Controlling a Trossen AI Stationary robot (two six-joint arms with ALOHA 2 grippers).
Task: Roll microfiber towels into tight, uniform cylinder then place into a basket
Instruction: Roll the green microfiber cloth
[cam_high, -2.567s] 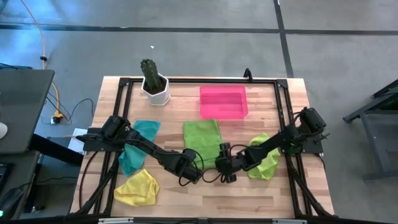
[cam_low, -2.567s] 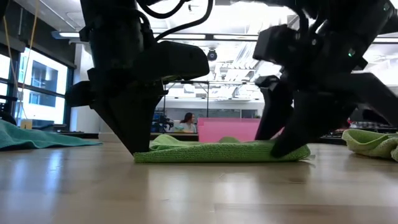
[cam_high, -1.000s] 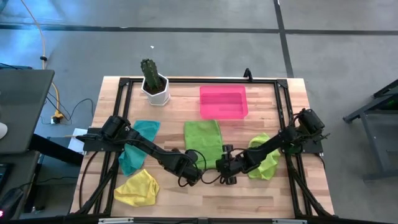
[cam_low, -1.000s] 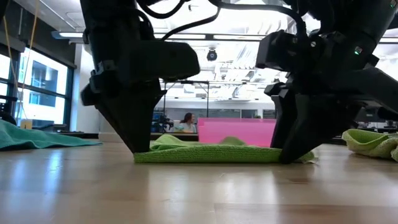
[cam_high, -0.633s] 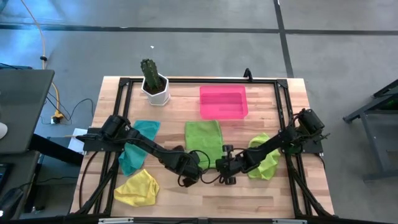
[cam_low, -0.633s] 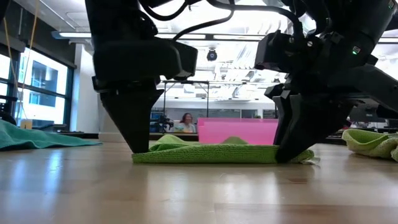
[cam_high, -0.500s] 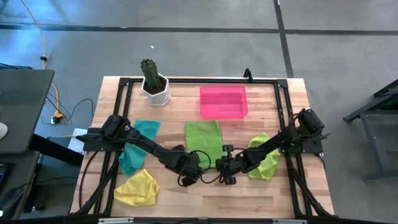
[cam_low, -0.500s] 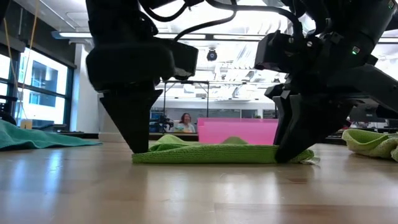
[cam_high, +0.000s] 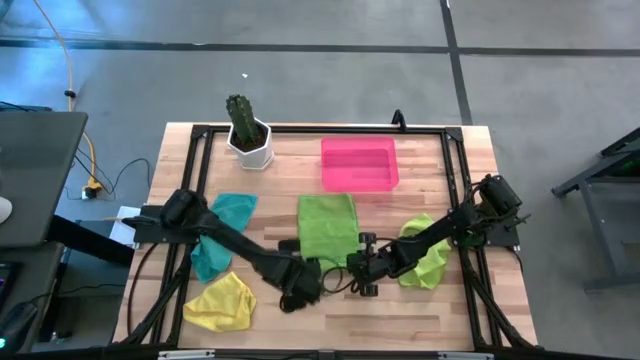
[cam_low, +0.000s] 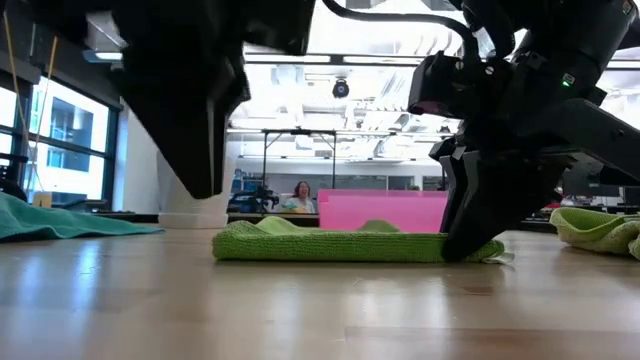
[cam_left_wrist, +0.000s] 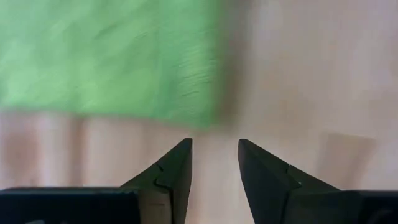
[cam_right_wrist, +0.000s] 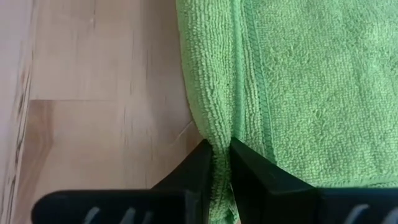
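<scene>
Roll start on centre green towel (cam_high: 327, 229): one corner pinched, other side let go.
Risk: single-sided pull skews towel, giving a cone or loose roll instead of a tight cylinder; thin pinch on folded hem may slip out once lifted. Right gripper (cam_right_wrist: 222, 163) clenched on near edge of towel, fabric bunched between fingers. Left gripper (cam_left_wrist: 214, 158) released, fingers apart, holding nothing, just off the towel's near corner above bare table (cam_high: 420, 310). Towel flat mid-table, basket (cam_high: 359, 164) beyond it, nothing rolled in yet.
</scene>
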